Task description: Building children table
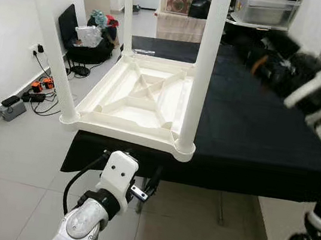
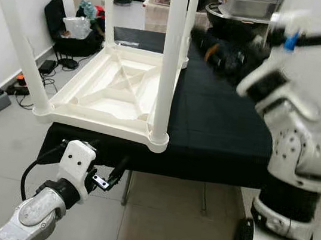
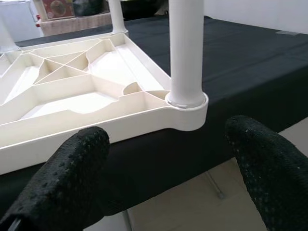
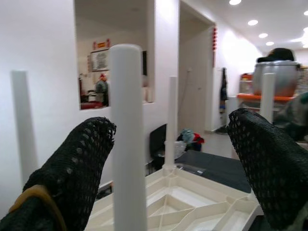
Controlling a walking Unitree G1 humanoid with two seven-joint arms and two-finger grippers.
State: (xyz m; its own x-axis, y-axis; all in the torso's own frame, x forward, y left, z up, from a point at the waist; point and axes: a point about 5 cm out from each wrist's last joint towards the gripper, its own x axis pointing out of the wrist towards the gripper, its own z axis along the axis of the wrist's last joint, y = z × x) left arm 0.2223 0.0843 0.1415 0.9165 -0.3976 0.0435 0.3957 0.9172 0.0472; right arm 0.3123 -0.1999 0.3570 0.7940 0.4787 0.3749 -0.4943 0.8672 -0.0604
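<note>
The children's table (image 1: 146, 97) lies upside down on the black-covered worktop (image 1: 255, 134), overhanging its near edge, all four legs seated upright. Assembly appears complete; turning it over remains. Left gripper (image 3: 168, 173) hangs below the near corner leg (image 1: 204, 60), fingers spread wide, empty. Right gripper (image 4: 168, 159) likewise wide, empty.

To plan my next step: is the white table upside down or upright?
Upside down: the table shows its ribbed underside, and its legs point up.
</note>
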